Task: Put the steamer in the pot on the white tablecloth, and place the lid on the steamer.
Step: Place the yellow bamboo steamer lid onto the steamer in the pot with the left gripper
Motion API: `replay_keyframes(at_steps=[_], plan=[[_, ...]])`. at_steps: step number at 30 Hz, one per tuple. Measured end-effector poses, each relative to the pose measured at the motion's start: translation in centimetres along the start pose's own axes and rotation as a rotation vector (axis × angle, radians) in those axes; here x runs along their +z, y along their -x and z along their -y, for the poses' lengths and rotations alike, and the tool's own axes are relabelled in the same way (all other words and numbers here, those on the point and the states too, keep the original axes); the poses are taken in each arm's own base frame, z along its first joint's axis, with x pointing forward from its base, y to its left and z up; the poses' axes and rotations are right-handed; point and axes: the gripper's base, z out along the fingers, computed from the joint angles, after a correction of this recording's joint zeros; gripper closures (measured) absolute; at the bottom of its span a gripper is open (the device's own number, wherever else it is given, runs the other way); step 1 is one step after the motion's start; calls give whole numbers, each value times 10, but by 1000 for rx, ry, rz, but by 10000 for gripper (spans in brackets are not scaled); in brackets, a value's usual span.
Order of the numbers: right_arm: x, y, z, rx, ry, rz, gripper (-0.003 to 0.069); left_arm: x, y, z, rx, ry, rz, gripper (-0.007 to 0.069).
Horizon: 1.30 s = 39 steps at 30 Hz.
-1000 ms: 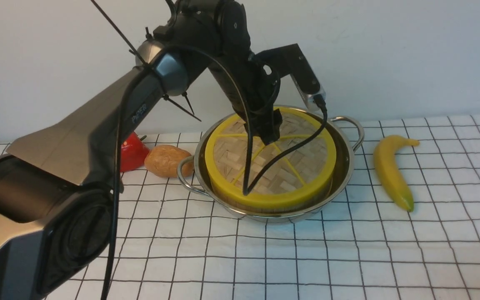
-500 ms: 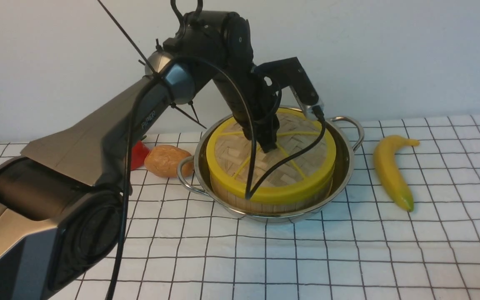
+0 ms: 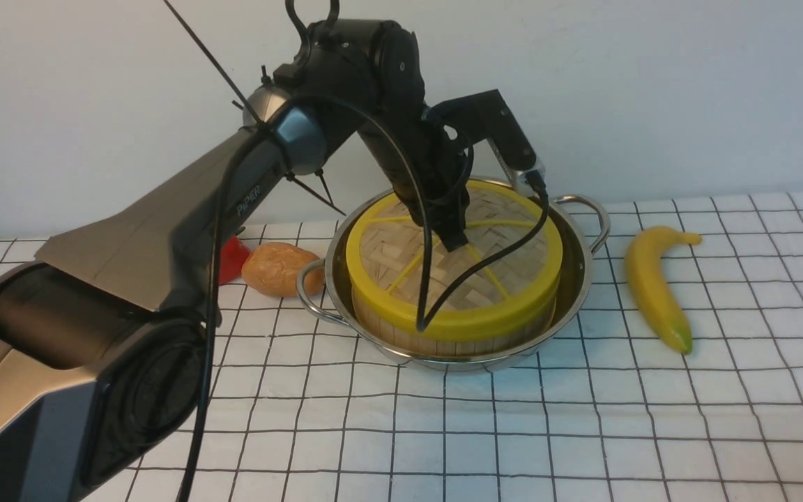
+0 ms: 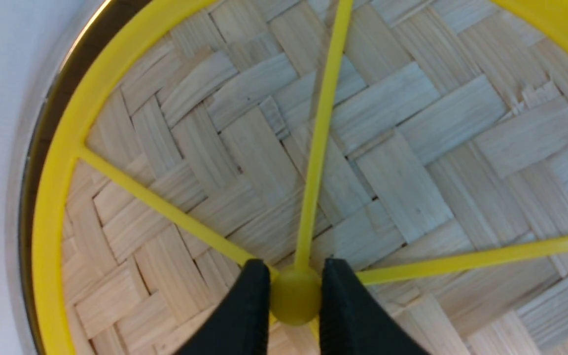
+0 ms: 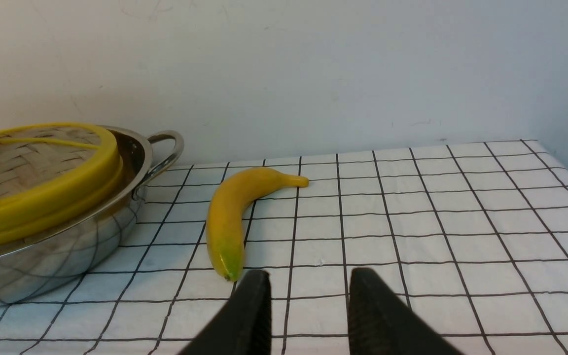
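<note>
The woven lid (image 3: 380,258) with yellow rim and spokes lies on the steamer (image 3: 485,341), whose slat wall shows just under the rim. The steamer stands inside the steel pot (image 3: 572,293) on the white tablecloth (image 3: 583,432). My left gripper (image 3: 456,240) comes down from above and is shut on the lid's yellow centre hub (image 4: 294,296), one black finger (image 4: 252,305) pressed against each side. My right gripper (image 5: 306,276) is open over bare cloth, to the right of the pot; it does not show in the front view. The steamer's contents are hidden.
A yellow banana (image 3: 652,286) lies right of the pot. A brown potato-like lump (image 3: 276,268) and a red pepper (image 3: 231,258) sit at the pot's left handle. The left arm's cable (image 3: 429,279) hangs across the lid. A wall runs close behind.
The left gripper's jaws have closed on the lid's hub. The lid's near edge stands a little higher, so the steamer's slat wall shows under it. The right arm has not moved.
</note>
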Motion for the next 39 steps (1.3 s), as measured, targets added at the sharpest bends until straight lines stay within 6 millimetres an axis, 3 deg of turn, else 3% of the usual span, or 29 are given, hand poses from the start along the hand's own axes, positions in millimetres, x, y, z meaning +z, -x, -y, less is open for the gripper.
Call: replay_keyframes(at_steps=[14, 24, 28, 32, 39], plan=[[0, 0, 0, 0, 0, 0, 416, 0, 3, 3, 63, -36, 41, 496], [0, 0, 0, 0, 0, 0, 416, 2, 4, 1, 47, -13, 44, 378], [0, 0, 0, 0, 0, 0, 416, 2, 3, -1, 41, 10, 35, 402], [0, 0, 0, 0, 0, 0, 416, 2, 3, 0, 43, 15, 27, 494], [0, 0, 0, 0, 0, 0, 416, 2, 4, 0, 45, 15, 25, 501]])
